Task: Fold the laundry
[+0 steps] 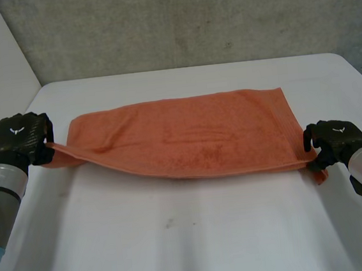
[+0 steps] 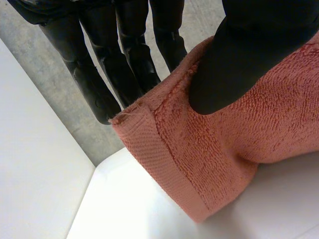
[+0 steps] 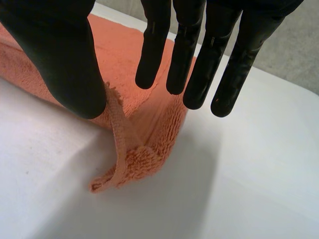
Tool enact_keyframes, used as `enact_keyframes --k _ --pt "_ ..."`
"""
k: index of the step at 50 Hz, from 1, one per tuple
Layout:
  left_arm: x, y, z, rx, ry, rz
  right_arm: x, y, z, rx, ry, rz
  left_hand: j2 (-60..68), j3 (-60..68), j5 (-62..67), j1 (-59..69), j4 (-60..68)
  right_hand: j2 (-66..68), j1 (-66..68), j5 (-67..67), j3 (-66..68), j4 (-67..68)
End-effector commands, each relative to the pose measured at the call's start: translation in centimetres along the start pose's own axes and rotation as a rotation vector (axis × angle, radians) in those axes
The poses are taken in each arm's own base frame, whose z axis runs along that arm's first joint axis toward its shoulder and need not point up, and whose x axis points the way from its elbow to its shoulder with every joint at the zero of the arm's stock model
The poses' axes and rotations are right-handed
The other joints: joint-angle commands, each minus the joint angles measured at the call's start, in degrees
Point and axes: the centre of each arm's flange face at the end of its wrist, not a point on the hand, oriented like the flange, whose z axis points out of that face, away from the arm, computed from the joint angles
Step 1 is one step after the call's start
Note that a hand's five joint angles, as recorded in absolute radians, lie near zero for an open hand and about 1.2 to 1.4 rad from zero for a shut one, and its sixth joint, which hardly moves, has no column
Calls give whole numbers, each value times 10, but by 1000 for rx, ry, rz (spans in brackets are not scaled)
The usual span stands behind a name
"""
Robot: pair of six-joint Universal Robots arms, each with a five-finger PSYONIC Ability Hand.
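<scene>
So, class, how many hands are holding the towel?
1. The left hand pinches the towel at its left end; the right hand is open at its near right corner.

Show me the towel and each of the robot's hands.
towel [image 1: 187, 135], head view, the middle of its top layer.
left hand [image 1: 21, 138], head view, the back of the hand.
right hand [image 1: 336, 138], head view, the back of the hand.

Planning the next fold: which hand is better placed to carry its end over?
Left, probably: the left hand pinches a towel corner off the table; at the right hand the corner sags onto it.
</scene>
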Motion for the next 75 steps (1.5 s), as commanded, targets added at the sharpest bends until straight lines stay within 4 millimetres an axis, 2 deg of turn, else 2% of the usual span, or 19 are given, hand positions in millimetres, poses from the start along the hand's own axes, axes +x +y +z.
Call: enact_keyframes --k 1,15,21,27,31,35,40,44,49,53,57,58,64,65,67,68,69,72,75 --pt "-1 0 1 0 -1 -5 -1 8 1 -41 -2 1 113 116 145 150 115 40 100 41 46 46" --pt "-5 1 4 -1 -15 -4 -3 16 2 -102 -23 6 113 116 145 150 115 52 112 52 58 57" --pt "-5 1 4 -2 -15 -5 3 15 5 -90 -6 -10 113 116 145 150 115 347 407 347 353 352" --pt "-3 5 0 -35 -4 -6 14 10 5 -86 31 -86 113 116 145 150 115 347 408 348 353 353" --pt "-1 8 -12 -145 22 -8 18 -12 -9 -32 61 -177 113 116 145 150 115 347 408 348 353 353" --pt "-6 5 -31 -287 42 14 25 -33 -37 -54 80 -305 113 116 145 150 115 347 408 348 353 353" --pt "-17 -2 -62 -441 72 102 28 -37 -67 -183 47 -426 113 116 145 150 115 347 408 348 353 353" --pt "-15 -11 -85 -482 138 149 28 -34 -91 -311 -12 -533 113 116 145 150 115 347 408 348 353 353" --pt "-16 -15 -94 -466 184 167 27 -35 -105 -364 -64 -630 113 116 145 150 115 347 408 348 353 353" --pt "-14 -17 -94 -447 207 165 28 -39 -100 -322 -43 -657 113 116 145 150 115 347 408 348 353 353" --pt "-14 -10 -81 -427 220 167 32 -39 -83 -260 2 -654 113 116 145 150 115 347 408 348 353 353" --pt "-13 -8 -77 -420 223 170 36 -38 -70 -240 21 -646 113 116 145 150 115 347 408 348 353 353" --pt "7 5 -32 -319 252 192 29 -32 -28 -166 9 -620 113 116 145 150 115 347 408 348 353 353" --pt "7 5 -32 -318 252 192 26 -33 -23 -148 5 -619 113 116 145 150 115 347 408 348 353 353" --pt "8 12 -13 -318 205 176 20 -38 -8 -97 4 -603 113 116 145 150 115 347 408 348 353 353" --pt "8 12 -13 -318 205 176 19 -38 -2 -86 5 -600 113 116 145 150 115 347 408 348 353 353" --pt "5 24 11 -339 124 169 18 -37 5 -77 8 -597 113 116 145 150 115 347 408 348 353 353" --pt "9 26 27 -334 97 179 22 -34 37 -33 47 -589 113 116 145 150 115 347 408 348 353 353" --pt "16 29 46 -303 86 191 22 -36 49 -4 63 -589 113 116 145 150 115 347 408 348 353 353"
